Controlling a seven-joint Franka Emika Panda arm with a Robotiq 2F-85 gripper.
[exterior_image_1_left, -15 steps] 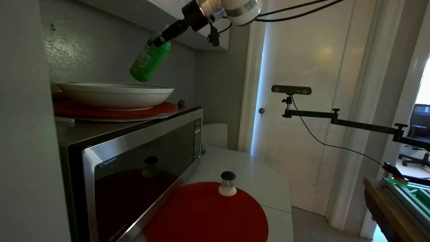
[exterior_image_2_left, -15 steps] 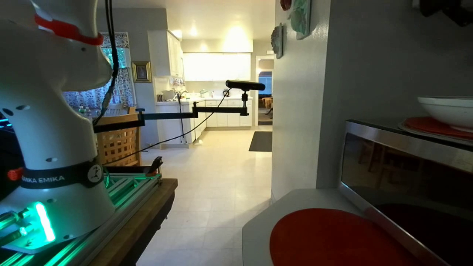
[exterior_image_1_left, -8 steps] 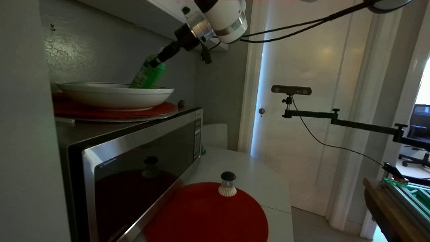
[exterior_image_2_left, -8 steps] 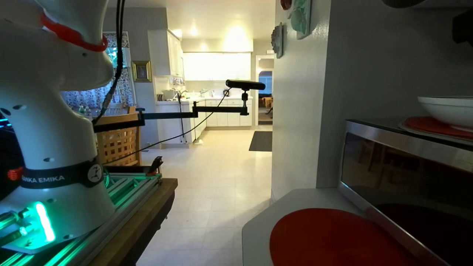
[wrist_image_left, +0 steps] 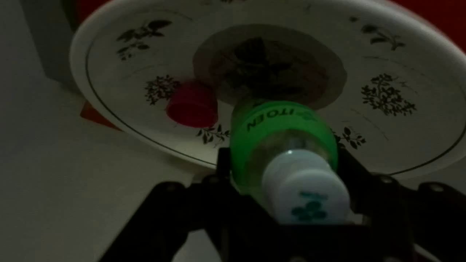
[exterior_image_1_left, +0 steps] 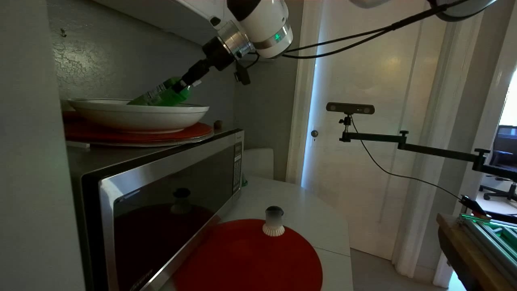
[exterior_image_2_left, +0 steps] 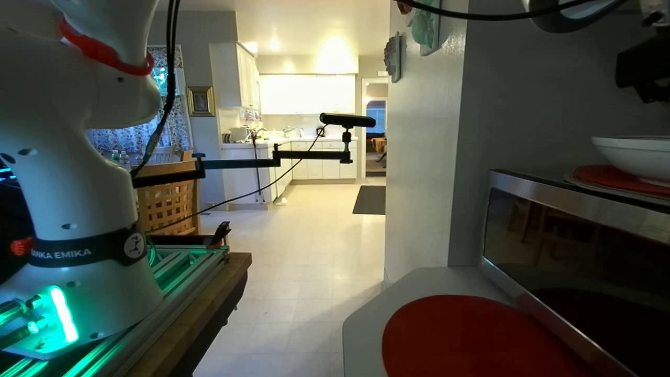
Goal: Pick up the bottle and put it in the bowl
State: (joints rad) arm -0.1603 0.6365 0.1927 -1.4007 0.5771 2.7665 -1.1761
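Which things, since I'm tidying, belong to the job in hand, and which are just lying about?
Job: gripper, green ITOEN bottle, floral white bowl.
Lying about: pink cup-like object in the bowl, dish brush, red round mat by the microwave.

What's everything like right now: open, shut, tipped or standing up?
Bowl: right way up
Bottle: capped, tilted, bottom end in the bowl
Gripper: shut on the bottle
Pink cup: inside the bowl
Microwave: shut
Brush: standing, bristles down
White door: can't tell if fully shut
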